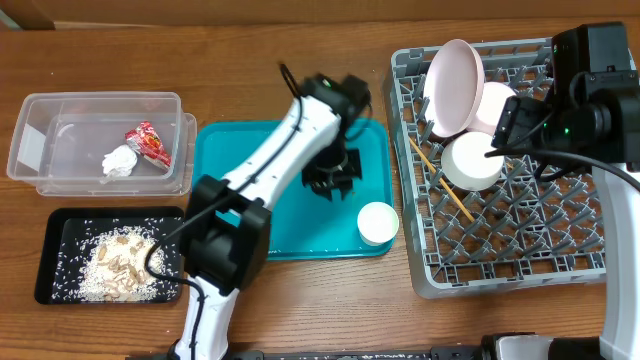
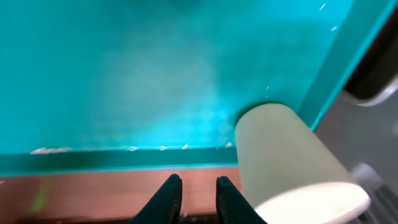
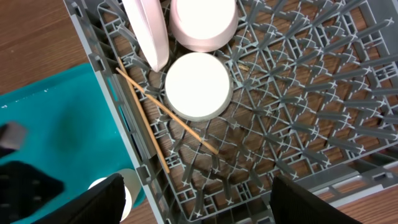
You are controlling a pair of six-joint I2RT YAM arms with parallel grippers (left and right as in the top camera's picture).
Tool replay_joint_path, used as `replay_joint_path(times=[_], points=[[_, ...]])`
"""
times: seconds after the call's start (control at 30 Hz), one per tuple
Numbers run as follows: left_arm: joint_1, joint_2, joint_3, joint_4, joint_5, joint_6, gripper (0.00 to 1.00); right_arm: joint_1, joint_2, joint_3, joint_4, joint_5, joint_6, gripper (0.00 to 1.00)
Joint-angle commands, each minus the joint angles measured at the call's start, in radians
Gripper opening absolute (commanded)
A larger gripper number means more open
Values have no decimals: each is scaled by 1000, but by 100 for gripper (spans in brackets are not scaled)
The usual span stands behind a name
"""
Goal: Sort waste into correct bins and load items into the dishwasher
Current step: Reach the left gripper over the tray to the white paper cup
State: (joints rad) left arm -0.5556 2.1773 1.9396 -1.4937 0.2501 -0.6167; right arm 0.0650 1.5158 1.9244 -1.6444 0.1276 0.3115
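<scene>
Tabletop [image 1: 200, 50]: brown wood; bins at one end, teal tray in the middle, grey rack at the other end.
Bins: the clear tub [image 1: 60, 100] holds the red-and-white wrapper [image 1: 148, 142] and the tissue [image 1: 120, 162]. The black tray [image 1: 52, 225] holds the rice scraps [image 1: 120, 265]. Waste looks sorted, by my reading.
Rack [image 1: 560, 250]: plate [image 1: 455, 85] stands on edge, with the pinkish bowl [image 1: 497, 105] and the white bowl [image 1: 472, 160] beside it. The chopsticks [image 1: 440, 185] lie on the lattice next to the white bowl.
Cup [image 1: 378, 222]: the only dish not in the rack. It stands upright in the corner of the teal tray [image 1: 218, 150] nearest the rack, close against the raised rim. The open end is up.
Left tool [image 2: 199, 193]: low over the tray, fingers a narrow gap apart, nothing between them.
Right tool [image 3: 196, 202]: above the rack, fingers wide apart, empty.
Key relation: the cup sits just beside the left tool, off to one side of the fingers toward the rack, not between them. Its long axis is vertical. The left tool is the nearer; the right one is across the rack wall.
Next move (judged): the left tool needs to spread wider than the cup and shift sideways onto it, as the present gap looks too narrow.
Risk (judged): a sideways brush could tip the cup against the rim.
</scene>
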Motion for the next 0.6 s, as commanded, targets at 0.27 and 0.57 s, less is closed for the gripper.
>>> replay_joint_path(times=[0.27,0.57], points=[[-48,-12,186,-135,84,229,38,-5,-10,13,11,-2,0,77],[-129,-12,159,-115,56,212,43,-5,-10,13,9,-2,0,77]])
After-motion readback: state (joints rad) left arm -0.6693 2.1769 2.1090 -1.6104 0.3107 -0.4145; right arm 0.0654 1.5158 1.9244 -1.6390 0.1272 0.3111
